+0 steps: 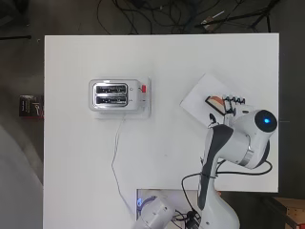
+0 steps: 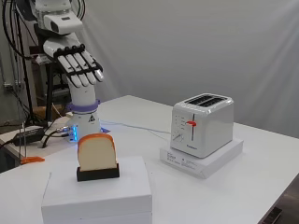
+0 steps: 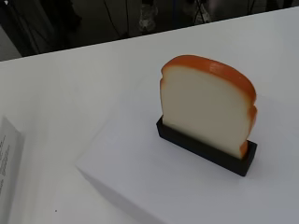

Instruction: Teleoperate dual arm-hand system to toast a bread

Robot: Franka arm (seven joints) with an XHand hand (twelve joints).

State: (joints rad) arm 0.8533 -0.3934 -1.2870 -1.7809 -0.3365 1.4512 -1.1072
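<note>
A slice of bread (image 2: 96, 150) with an orange crust stands upright in a black holder (image 2: 98, 174) on a white box (image 2: 98, 198). The wrist view shows the bread (image 3: 205, 107) and its holder (image 3: 208, 150) close up. From overhead the bread (image 1: 216, 101) lies at the right, partly under the arm. The hand (image 2: 80, 66) hangs open well above the bread, fingers straight, touching nothing. The white toaster (image 2: 202, 123) has two empty slots and a red lever (image 2: 191, 124) in the raised position; overhead, the toaster (image 1: 116, 95) is at centre left.
The toaster stands on a flat white base (image 2: 203, 156), and its white cord (image 1: 116, 157) runs down the table toward the arm's base. The white box (image 1: 206, 98) sits askew near the table's right edge.
</note>
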